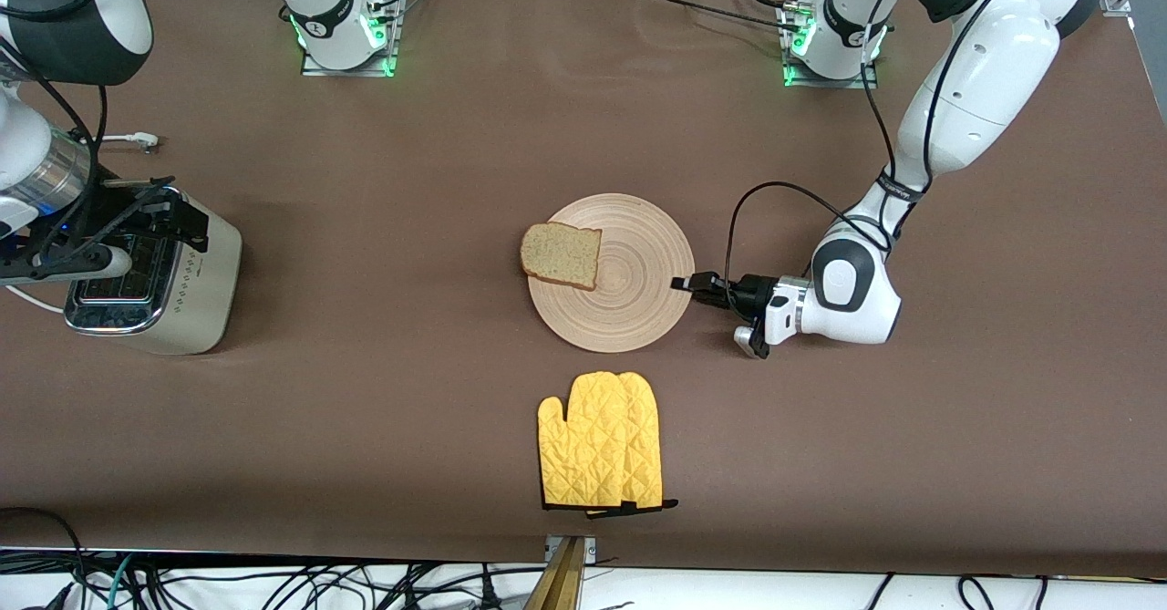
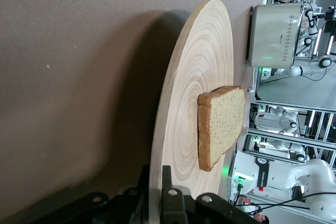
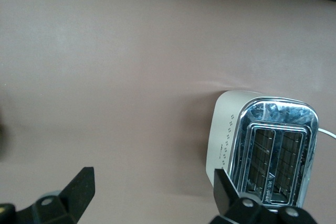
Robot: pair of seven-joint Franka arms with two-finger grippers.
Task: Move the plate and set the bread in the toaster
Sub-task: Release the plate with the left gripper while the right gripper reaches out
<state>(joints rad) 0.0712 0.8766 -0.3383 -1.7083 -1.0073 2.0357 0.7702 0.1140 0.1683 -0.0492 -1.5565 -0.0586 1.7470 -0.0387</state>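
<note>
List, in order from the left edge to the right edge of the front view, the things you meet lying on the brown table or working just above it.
Right gripper above the toaster → bread → plate → left gripper, shut on the plate's rim.

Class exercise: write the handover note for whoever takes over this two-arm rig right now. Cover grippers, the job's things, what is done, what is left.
Left gripper: shut on the plate rim, at the left arm's end.
Right gripper: open, over the table beside the toaster, waiting.
Bread: lying on the plate, mid-table.
Done: plate gripped and moved.
Left: let go of the plate, put the bread in a toaster slot.
</note>
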